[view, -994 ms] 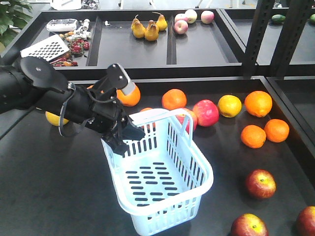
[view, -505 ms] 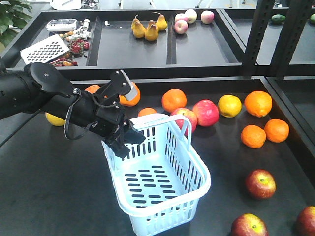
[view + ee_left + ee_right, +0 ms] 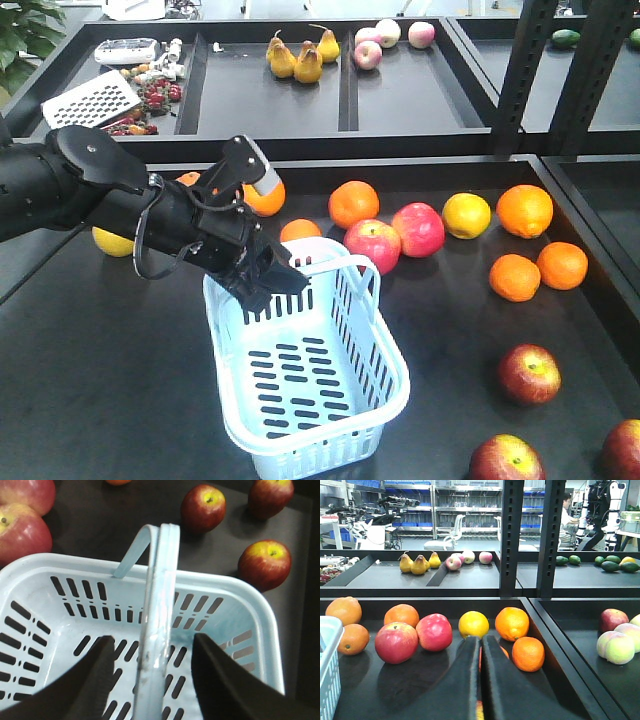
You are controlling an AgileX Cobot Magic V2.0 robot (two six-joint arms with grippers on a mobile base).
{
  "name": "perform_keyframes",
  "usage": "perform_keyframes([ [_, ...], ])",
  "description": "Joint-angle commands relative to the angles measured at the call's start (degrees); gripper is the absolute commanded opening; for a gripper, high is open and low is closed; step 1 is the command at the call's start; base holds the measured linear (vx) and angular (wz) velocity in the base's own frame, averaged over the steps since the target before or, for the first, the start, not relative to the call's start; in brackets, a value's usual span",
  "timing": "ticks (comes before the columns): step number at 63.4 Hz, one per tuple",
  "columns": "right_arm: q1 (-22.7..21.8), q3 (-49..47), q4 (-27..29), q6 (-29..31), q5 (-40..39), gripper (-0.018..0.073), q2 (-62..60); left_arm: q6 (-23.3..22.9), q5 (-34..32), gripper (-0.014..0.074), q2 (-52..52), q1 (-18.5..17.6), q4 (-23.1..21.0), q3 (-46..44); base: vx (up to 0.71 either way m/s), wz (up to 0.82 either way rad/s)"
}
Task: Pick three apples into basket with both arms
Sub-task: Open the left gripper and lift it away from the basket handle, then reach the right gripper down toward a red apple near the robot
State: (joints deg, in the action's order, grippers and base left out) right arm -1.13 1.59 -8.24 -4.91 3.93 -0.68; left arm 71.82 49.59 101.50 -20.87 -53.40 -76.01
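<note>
Shift: basket point(image 3: 318, 462) has slid leftward since a second ago.
Left gripper point(image 3: 151, 639): fingers apart, one on either side of the raised handle point(image 3: 160, 580).
Apples point(image 3: 530, 373): several, on the table right of the basket, outside it.
Right gripper point(image 3: 480, 645): fingers together, empty.
</note>
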Motion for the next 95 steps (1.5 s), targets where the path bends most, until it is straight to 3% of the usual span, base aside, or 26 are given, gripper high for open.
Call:
perform_keyframes([
  [1, -0.39, 0.80, -0.75, 0.50, -4.47, -0.0004, -0.74, 0.00, 0.81, 0.0392, -4.56, -0.14, -4.80, -2.08, 0.00, 0.00],
  [11, -0.39, 0.80, -0.75, 0.50, -4.47, -0.0004, -0.74, -2.45, 3.05, 0.0391, -10.34, -0.10, -4.15, -2.08, 0.00, 0.00],
  [19, -0.39, 0.80, -0.75, 0.50, -4.47, -0.0004, -0.74, -8.18, 6.32, 0.0365, -15.38, -0.10, 0.60, -2.08, 0.00, 0.00],
  [25, -0.39, 0.80, -0.75, 0.50, -4.47, -0.0004, -0.74, -14.11, 11.54, 0.0298, -18.65, -0.10, 5.48, -2.08, 0.00, 0.00],
  [33, -0.39, 0.80, -0.75, 0.50, -4.47, -0.0004, -0.74, -20.11, 20.13, 0.0127, -22.39, -0.10, 11.75, -2.08, 0.00, 0.00],
  [39, -0.39, 0.80, -0.75, 0.50, -4.47, -0.0004, -0.74, -23.05, 22.05, -0.0001, -25.62, -0.10, 13.32, -1.24, 0.00, 0.00],
  [47, -0.39, 0.80, -0.75, 0.50, -4.47, -0.0004, -0.74, -22.94, 21.35, -0.0008, -31.20, -0.10, 12.68, 3.07, 0.00, 0.00],
  [54, -0.39, 0.80, -0.75, 0.50, -4.47, -0.0004, -0.74, -22.88, 18.85, -0.0008, -37.45, -0.10, 12.28, 10.24, 0.00, 0.00],
  [64, -0.39, 0.80, -0.75, 0.50, -4.47, -0.0004, -0.74, -22.95, 10.18, -0.0008, -47.43, -0.10, 12.28, 23.10, 0.00, 0.00],
  [79, -0.39, 0.80, -0.75, 0.50, -4.47, -0.0004, -0.74, -29.05, -7.89, -0.0008, -63.03, -0.10, 12.16, 43.27, 0.00, 0.00],
  [88, -0.39, 0.80, -0.75, 0.50, -4.47, -0.0004, -0.74, -33.26, -12.97, -0.0008, -70.18, -0.10, 12.04, 52.72, 0.00, 0.00],
  [95, -0.39, 0.80, -0.75, 0.50, -4.47, -0.0004, -0.74, -33.21, -17.60, -0.0008, -74.12, -0.10, 11.45, 55.62, 0.00, 0.00],
])
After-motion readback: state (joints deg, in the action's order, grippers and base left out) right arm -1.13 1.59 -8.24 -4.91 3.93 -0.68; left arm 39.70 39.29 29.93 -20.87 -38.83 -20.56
